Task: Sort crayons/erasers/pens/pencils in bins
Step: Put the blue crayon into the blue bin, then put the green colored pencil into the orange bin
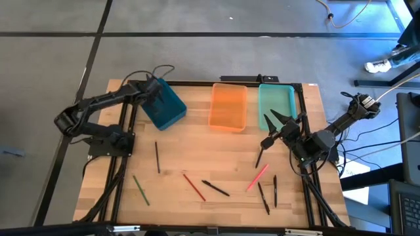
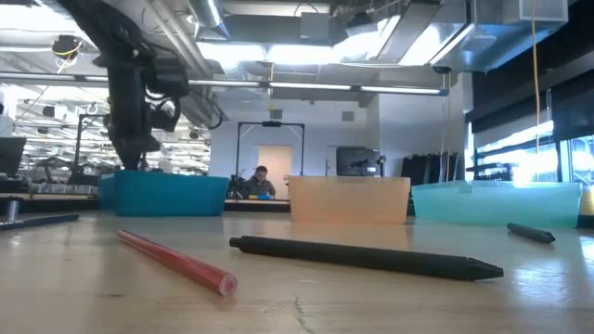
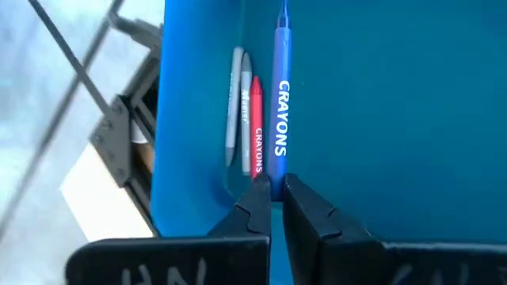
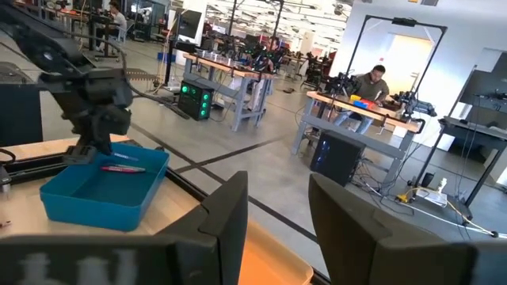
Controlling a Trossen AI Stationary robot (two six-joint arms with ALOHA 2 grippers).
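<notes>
My left gripper is over the blue bin at the far left, shut on a blue crayon. A red crayon and a grey one lie on the bin's floor along its wall. My right gripper is open and empty, raised over the near end of the teal bin; its fingers frame the right wrist view. An orange bin stands between the two bins. My left gripper pinches the blue crayon's near end between its two fingertips. The fingers point down into the blue bin, and the crayon runs on past them in line with them. Whether its far end rests on the bin floor I cannot tell.
Loose on the wooden table: a black pen, a green crayon, a red pencil, a black pen, a pink stick, and several black pens near the right front. A person sits in the room beyond.
</notes>
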